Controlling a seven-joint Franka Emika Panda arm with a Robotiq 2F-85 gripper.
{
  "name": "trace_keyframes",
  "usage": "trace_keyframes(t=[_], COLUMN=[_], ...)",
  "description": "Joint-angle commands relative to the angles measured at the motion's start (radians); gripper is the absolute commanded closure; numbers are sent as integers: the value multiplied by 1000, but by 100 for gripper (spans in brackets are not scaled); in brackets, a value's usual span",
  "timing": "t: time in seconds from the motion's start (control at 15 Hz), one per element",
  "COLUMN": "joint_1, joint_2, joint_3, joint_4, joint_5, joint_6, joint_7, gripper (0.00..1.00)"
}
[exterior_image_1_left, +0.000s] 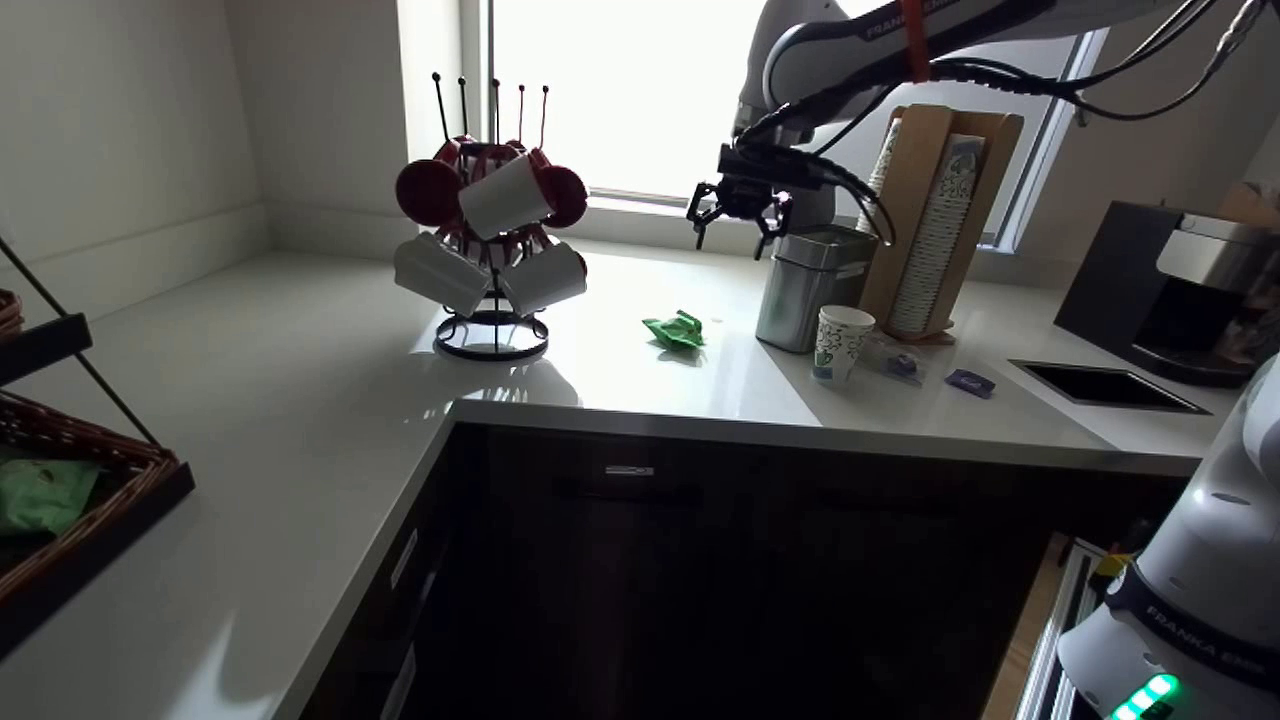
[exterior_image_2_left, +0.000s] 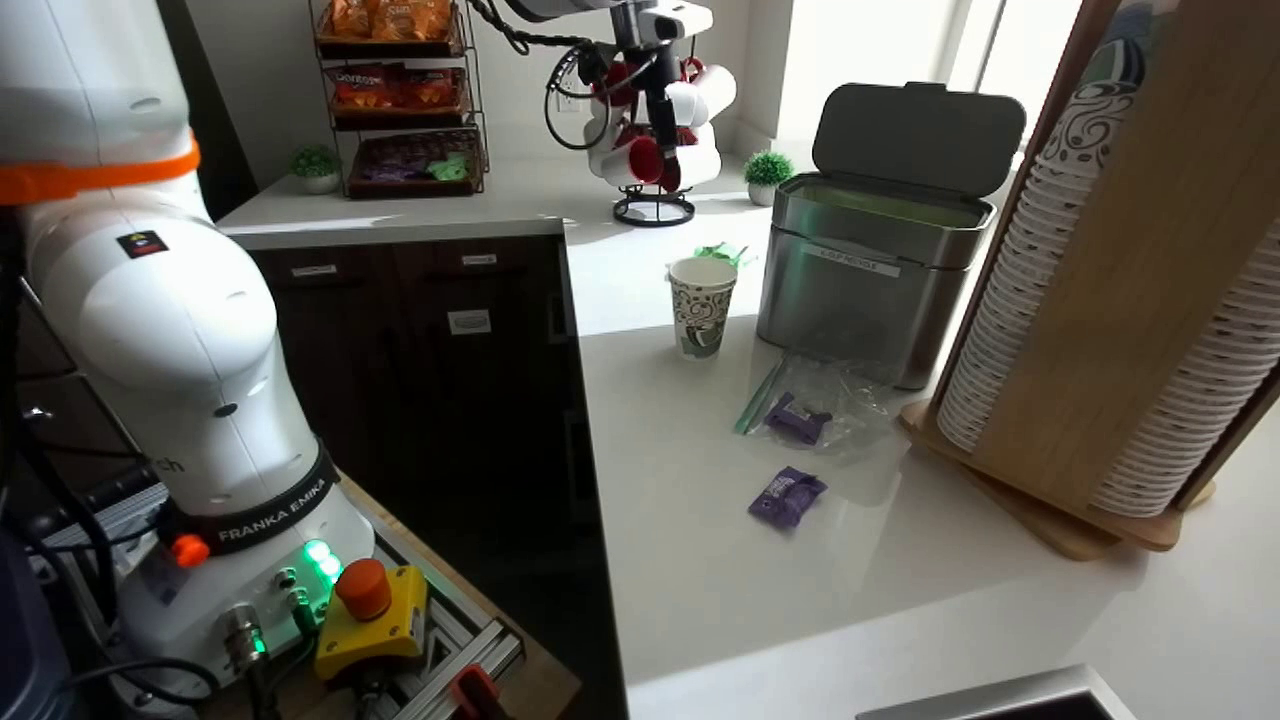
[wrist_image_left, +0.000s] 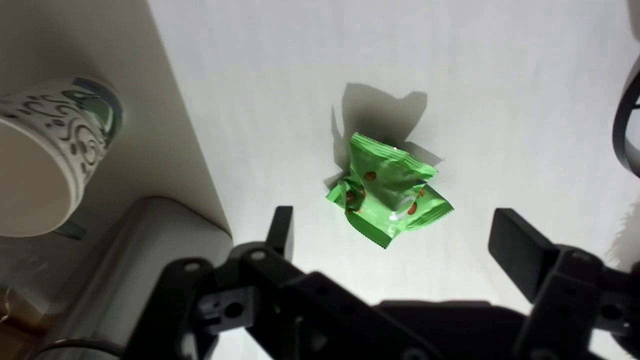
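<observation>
Gripper (exterior_image_1_left: 730, 248): in an exterior view we see it hang above the counter (exterior_image_1_left: 250, 330), fingers down, its jaws spread wide around nothing
Green packet (exterior_image_1_left: 678, 332): we find it crumpled on the counter, between the mug stand (exterior_image_1_left: 492, 355) and the steel bin (exterior_image_1_left: 800, 300), apart from both
Mugs (exterior_image_1_left: 505, 198): white outside and red inside, they hang tilted on the mug stand
Paper cup (exterior_image_1_left: 838, 350): it stands upright just beside the steel bin, near the wooden cup dispenser (exterior_image_1_left: 915, 215)
Coffee machine (exterior_image_1_left: 1120, 275): we see it farther along the counter, behind a dark framed opening (exterior_image_1_left: 1105, 385)
Bin lid (exterior_image_2_left: 918, 138): in an exterior view we find it raised, the steel bin standing open
Purple packets (exterior_image_2_left: 788, 498): one lies bare on the counter, another is at a clear plastic bag (exterior_image_2_left: 860, 410), and we cannot tell whether inside or under it
Snack rack (exterior_image_2_left: 415, 188): at the far end, its trays bear orange bags (exterior_image_2_left: 408, 20), red bags (exterior_image_2_left: 385, 88) and, lowest, smaller packets (exterior_image_2_left: 448, 168)
Gripper fingers (exterior_image_2_left: 662, 115): from this side we see them in line with the mugs and cannot tell the gap
Finger pads (wrist_image_left: 282, 232): in the wrist view we see them far apart, holding nothing
Packet's place: we see the green packet on the white surface below, between the pads and slightly beyond them, printed with reddish-brown spots, its shadow beside it
Black ring (wrist_image_left: 620, 131): part of it shows at the right edge
</observation>
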Motion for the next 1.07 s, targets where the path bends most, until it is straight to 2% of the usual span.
trace_keyframes(t=[0.0, 0.2, 0.27, 0.33, 0.6, 0.73, 1.0], joint_1=[39, 54, 59, 63, 70, 92, 115], joint_2=[85, 148, 172, 125, 168, 153, 241], joint_3=[-48, -78, -85, -91, -105, -126, -164], joint_4=[22, 26, 39, 11, 31, 13, 87], joint_5=[16, 22, 29, 18, 27, -36, -79], joint_6=[130, 208, 198, 184, 189, 210, 201], joint_7=[97, 116, 112, 79, 79, 146, 225], gripper=[0, 0, 0, 0, 0, 0, 0])
